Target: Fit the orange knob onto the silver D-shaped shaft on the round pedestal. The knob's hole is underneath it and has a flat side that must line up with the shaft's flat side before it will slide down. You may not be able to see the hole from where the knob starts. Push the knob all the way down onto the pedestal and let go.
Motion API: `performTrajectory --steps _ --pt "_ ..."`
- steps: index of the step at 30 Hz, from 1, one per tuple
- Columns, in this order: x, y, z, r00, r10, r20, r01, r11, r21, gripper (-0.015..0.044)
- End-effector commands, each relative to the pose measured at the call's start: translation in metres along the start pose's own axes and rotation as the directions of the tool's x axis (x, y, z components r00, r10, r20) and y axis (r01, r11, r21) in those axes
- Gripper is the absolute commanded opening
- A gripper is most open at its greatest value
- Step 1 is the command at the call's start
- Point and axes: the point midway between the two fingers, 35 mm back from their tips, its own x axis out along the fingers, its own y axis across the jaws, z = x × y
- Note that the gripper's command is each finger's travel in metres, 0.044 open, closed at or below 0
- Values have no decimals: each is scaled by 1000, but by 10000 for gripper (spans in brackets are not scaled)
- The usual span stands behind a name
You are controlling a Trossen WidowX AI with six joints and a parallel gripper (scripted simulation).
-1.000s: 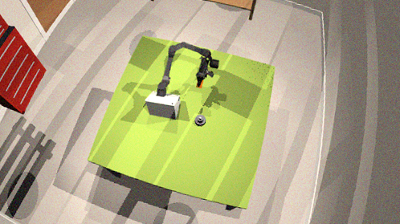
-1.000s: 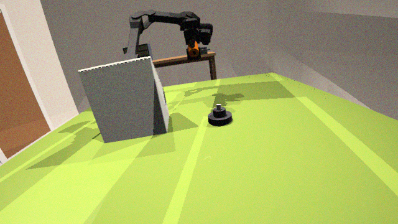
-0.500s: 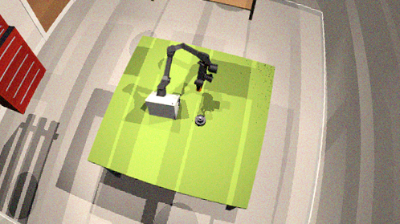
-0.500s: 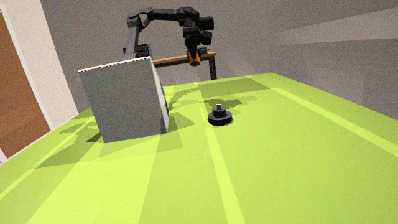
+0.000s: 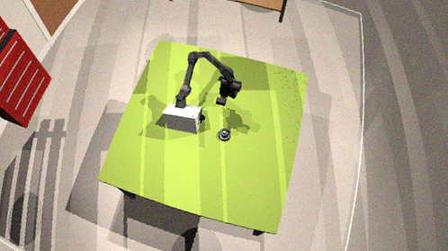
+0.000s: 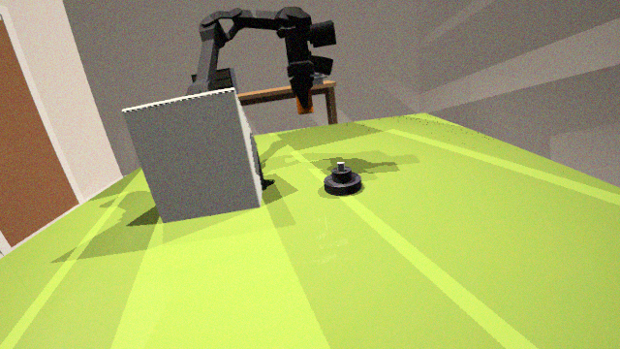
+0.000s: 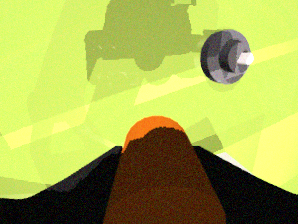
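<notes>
My gripper [image 6: 304, 103] [image 7: 157, 153] points down and is shut on the orange knob [image 6: 306, 111] [image 7: 156, 122], high above the table. The knob sticks out below the fingertips; its hole is hidden. The dark round pedestal [image 5: 224, 138] [image 6: 343, 186] [image 7: 212, 62] stands on the green table, its silver shaft [image 6: 341, 166] [image 7: 245, 58] upright. In the wrist view the pedestal is up and to the right of the knob, well apart from it. In the exterior view the knob is higher and a little left of the shaft. The shaft's flat side cannot be made out.
A white-topped grey box [image 5: 181, 121] [image 6: 194, 160] stands on the green table [image 5: 242, 183] [image 6: 412, 291] left of the pedestal, in front of the arm's base. A small dark part sticks out from its right side. A wooden shelf and a red cabinet [image 5: 9, 71] stand off the table.
</notes>
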Motion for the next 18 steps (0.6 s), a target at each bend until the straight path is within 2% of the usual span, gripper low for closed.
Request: performTrajectory --steps 1,6,18 --pt "7 -3 1 995 98 6 -98 995 3 0" --pt "19 -4 1 975 221 6 -221 975 2 0" --pt "62 3 10 976 218 10 -218 976 0 0"
